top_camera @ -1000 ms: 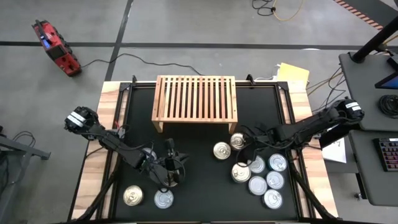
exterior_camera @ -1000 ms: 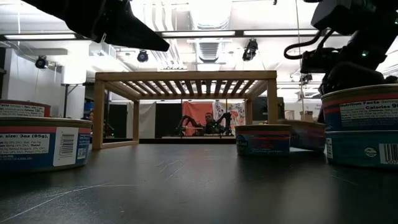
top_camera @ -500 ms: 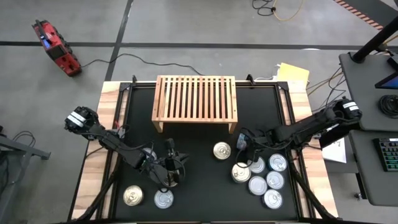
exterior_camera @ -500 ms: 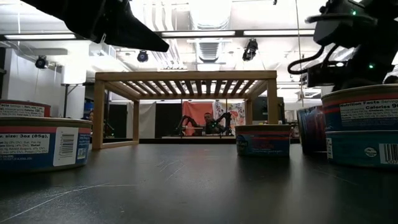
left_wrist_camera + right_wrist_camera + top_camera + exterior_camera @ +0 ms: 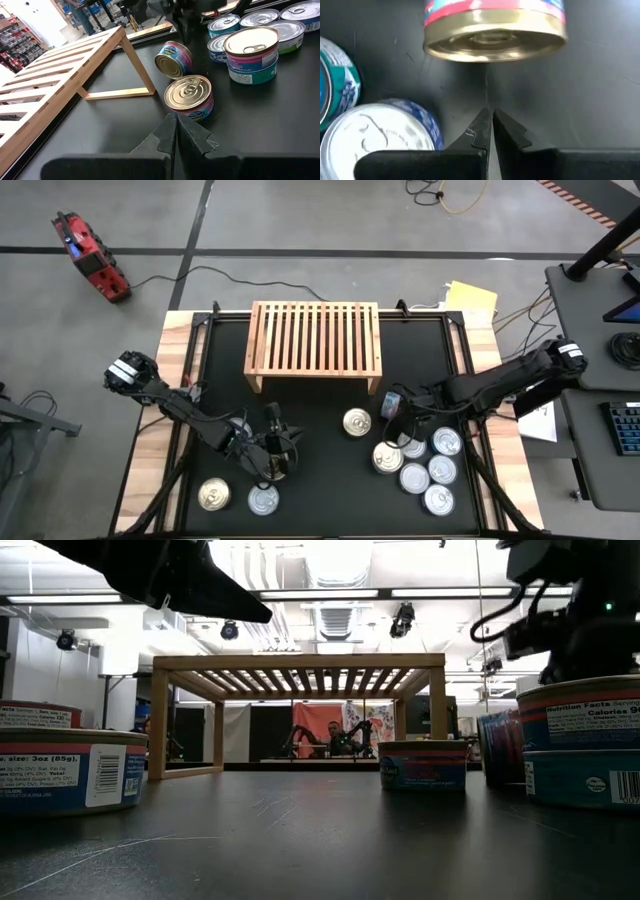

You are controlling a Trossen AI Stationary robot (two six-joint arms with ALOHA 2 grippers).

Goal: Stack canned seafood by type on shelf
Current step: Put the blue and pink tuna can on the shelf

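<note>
The light-wood slatted shelf stands at the table's far middle. One gold-ended can lies tipped on its side by the shelf's right front leg. My right gripper hangs shut just above it, pointing steeply down, with a gap to the can. Beside that can another gold-lidded can stands upright. Nearby there is a two-can stack. Near the front left my left gripper hangs shut over the bare table, pointing right, toward the cans.
Several silver-lidded cans cluster at the right front of the black table top. Two more cans sit at the front left, close to my left arm. There is bare room under and in front of the shelf.
My right gripper has risen and tipped to point more steeply down, staying shut. The gold-lidded can by the shelf's right front leg, upright a second ago, has gone over onto its side.
</note>
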